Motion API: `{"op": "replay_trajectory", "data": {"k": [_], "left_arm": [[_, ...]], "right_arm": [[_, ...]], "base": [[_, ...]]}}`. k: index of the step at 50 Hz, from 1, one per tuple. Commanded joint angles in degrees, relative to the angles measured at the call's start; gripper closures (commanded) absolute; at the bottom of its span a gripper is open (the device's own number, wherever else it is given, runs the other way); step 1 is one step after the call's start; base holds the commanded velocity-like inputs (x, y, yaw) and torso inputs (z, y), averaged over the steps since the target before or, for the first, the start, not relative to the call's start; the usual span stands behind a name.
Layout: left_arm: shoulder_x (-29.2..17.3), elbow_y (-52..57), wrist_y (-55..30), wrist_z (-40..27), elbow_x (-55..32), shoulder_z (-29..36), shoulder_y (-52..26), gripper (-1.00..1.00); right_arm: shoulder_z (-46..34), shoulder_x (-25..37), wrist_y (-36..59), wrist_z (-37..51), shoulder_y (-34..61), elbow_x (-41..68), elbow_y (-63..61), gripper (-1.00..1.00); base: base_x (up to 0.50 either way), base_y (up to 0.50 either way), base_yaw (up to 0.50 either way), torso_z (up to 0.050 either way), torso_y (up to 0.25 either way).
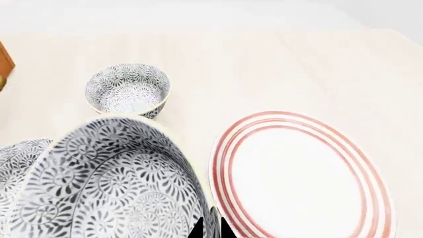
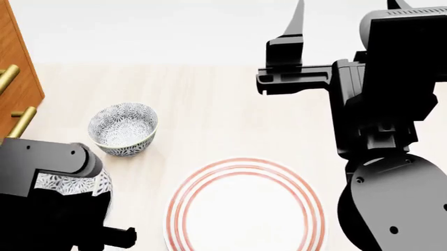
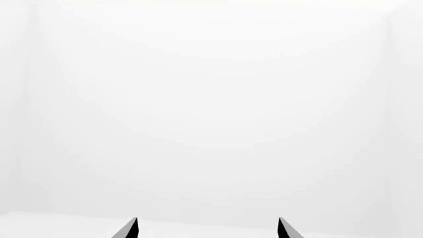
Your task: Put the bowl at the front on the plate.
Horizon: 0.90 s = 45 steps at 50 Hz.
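The bowl, white with a dense grey-blue flower pattern, fills the near part of the left wrist view. My left gripper is shut on its rim, one fingertip inside and one outside. The plate, white with red rings, lies flat right beside it. In the head view the plate sits at the front centre, and my left arm hides most of the bowl to its left. My right gripper is open, raised high and holding nothing.
A second patterned bowl stands farther back on the light wooden table. Part of a third bowl shows beside the held one. A wooden cabinet with brass handles borders the left.
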Motion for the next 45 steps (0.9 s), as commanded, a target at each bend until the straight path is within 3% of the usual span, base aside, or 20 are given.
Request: {"op": "replay_trajectory", "data": {"k": [1, 15, 27, 45], "left_arm": [[0.03, 0.15, 0.38, 4.33, 4.17, -0.16, -3.92, 1.00], [0.18, -1.44, 0.93, 13.31, 13.13, 2.35, -8.37, 1.00], [-0.26, -2.15, 1.89, 17.84, 15.82, 3.01, -11.36, 1.00], [0.06, -6.63, 9.35, 34.24, 28.01, 7.18, -14.54, 1.00]], "right_arm": [[-0.21, -0.09, -0.18, -0.07, 0.44, 0.16, 0.31, -1.00], [-0.74, -0.11, -1.00, -0.40, 0.55, -0.03, 0.83, -1.00], [-0.73, 0.06, -1.08, -0.35, 0.53, 0.25, 0.58, -1.00], [-0.91, 0.60, -1.66, -1.09, 0.96, 0.76, -0.25, -1.00]], "base": [[0.00, 0.00, 0.00, 0.000, 0.000], [0.00, 0.00, 0.00, 0.000, 0.000], [0.00, 0.00, 0.00, 0.000, 0.001], [0.00, 0.00, 0.00, 0.000, 0.001]]}}
